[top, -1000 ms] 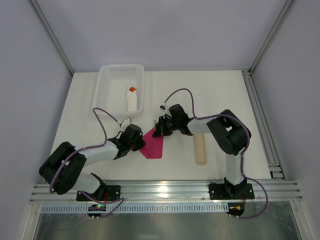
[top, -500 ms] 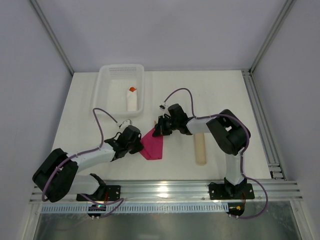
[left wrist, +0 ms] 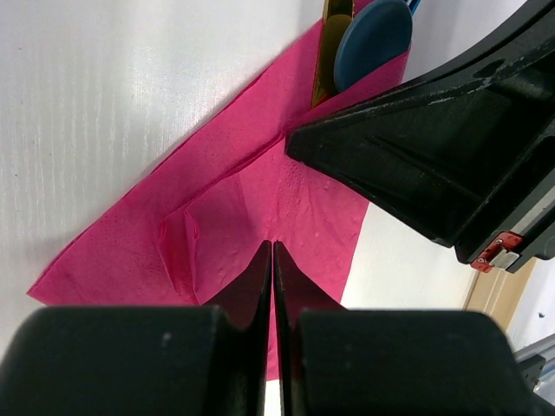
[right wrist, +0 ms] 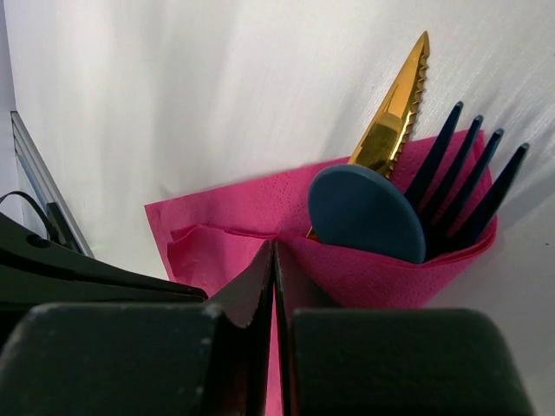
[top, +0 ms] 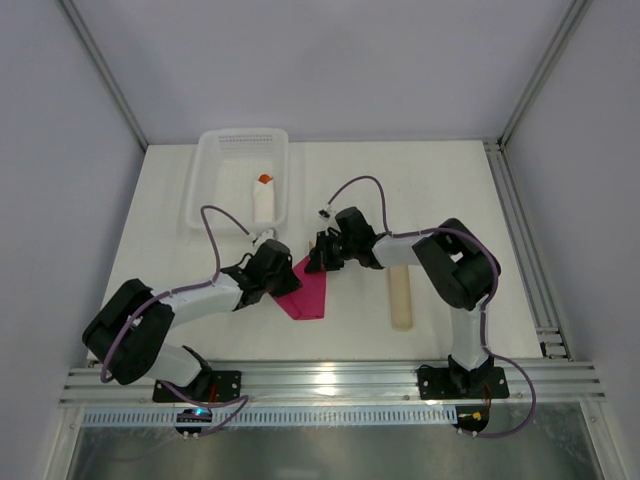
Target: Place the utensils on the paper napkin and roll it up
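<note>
**Wrapping stage.** The paper napkin (top: pixel 310 296) lay on the worktop (top: pixel 450 190), just beyond the near-right corner of the white basket (top: pixel 243 133), and was folded around the utensils. The fork (right wrist: pixel 468 186), spoon (right wrist: pixel 364 212) and knife (right wrist: pixel 395 108) lay parallel, with their heads protruding. Their long axes pointed past the basket's right side. The left end effector (left wrist: pixel 273 247) and right end effector (right wrist: pixel 274 247) were both clenched, with their tips on the napkin.

I can read no writing, number or brand anywhere in my views. A small red tag (left wrist: pixel 499 251) at the lower right of my left wrist view is too blurred to read.
</note>
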Robot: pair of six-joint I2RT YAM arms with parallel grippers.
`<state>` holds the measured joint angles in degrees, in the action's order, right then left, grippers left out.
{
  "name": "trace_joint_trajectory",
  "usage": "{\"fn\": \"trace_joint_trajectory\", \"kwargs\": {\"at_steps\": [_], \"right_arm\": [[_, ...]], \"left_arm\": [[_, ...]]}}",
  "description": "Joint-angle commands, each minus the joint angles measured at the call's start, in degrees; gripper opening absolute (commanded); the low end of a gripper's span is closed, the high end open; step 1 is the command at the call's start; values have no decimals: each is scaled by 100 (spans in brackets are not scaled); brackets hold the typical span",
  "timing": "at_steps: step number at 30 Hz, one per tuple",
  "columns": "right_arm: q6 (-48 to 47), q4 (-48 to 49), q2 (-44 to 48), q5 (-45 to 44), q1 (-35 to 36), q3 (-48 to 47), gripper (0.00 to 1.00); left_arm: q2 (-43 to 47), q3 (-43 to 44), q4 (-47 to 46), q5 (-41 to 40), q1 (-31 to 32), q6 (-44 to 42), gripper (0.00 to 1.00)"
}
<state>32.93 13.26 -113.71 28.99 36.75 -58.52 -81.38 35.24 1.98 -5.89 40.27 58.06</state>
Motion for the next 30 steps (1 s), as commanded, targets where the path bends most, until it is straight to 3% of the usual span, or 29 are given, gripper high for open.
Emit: {"fn": "trace_joint_trajectory", "kwargs": {"at_steps": [1, 9, 15, 20, 30], "right_arm": [[-155, -368, -248, -368, -19, -80, 4], [-146, -376, -292, -333, -10, -124, 4], [-173, -411, -187, -289, -1, -89, 4], [-216, -482, 375, -210, 34, 86, 4], [-251, -438, 1825, 168, 209, 1307, 4]], "left_arm": [[-88, 88, -330, 97, 16, 12, 0], [-614, 44, -822, 282, 25, 100, 0], [-879, -61, -628, 80, 16, 249, 0], [-862, -342, -593, -17, 16, 328, 0], [-809, -624, -690, -26, 16, 328, 0]]}}
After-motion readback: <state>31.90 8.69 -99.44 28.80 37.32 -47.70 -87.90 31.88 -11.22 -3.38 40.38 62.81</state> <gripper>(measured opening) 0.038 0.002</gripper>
